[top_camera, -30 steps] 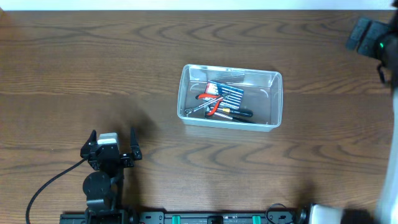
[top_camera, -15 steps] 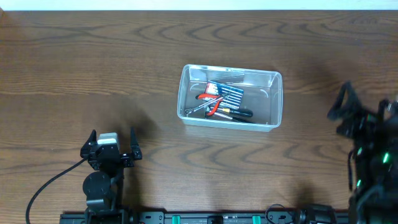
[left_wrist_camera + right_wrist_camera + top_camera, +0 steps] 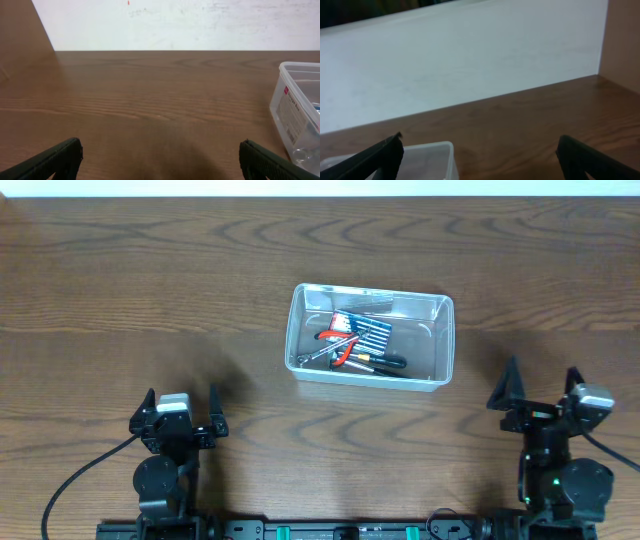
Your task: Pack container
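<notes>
The clear plastic container (image 3: 441, 340) sits at the table's middle in the overhead view. Inside it lie several hand tools (image 3: 355, 346): red-handled pliers, a black-handled tool and a blue-and-white pack. My left gripper (image 3: 181, 402) is open and empty near the front left edge, well left of the container. My right gripper (image 3: 541, 384) is open and empty at the front right, just past the container's right end. The container's end shows at the right of the left wrist view (image 3: 296, 109) and its corner at the bottom left of the right wrist view (image 3: 435, 157).
The brown wood table (image 3: 150, 290) runs out to a white wall at the back. A black cable (image 3: 75, 480) trails from the left arm's wrist toward the front left edge.
The right arm has swung down from the far right back of the table to the front right. It is still moving with its gripper open beside the container. The left arm has not moved.
</notes>
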Motion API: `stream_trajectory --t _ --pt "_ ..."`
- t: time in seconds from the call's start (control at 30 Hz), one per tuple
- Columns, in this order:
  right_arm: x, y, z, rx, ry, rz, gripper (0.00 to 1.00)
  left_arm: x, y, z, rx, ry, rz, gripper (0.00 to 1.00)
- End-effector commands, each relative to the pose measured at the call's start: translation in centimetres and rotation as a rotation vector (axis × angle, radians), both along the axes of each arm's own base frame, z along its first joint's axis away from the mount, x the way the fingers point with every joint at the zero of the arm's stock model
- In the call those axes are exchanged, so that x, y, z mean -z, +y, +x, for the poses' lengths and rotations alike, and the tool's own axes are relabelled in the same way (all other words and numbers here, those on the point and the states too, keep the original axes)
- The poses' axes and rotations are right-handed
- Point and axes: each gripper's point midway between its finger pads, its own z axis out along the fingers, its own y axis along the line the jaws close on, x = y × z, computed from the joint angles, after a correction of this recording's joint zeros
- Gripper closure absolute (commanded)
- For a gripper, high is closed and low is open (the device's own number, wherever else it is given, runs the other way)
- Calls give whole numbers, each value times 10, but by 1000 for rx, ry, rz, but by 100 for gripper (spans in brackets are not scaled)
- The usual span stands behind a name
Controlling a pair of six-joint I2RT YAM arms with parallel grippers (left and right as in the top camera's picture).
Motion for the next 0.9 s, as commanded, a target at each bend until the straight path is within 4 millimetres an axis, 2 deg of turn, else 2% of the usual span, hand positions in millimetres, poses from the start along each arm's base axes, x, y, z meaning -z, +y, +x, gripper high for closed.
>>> stream_trajectory --t 0.0,0.23,0.67,0.87 --pt "15 6 2 -28 -3 -42 1 15 2 0 -8 35 9 2" --pt "47 11 2 -47 -2 -42 1 15 2 0 -8 34 9 2" --pt "62 15 0 -61 12 -79 1 15 2 0 -8 35 9 2" --pt "98 15 1 -70 125 -85 1 15 2 0 -8 34 9 2"
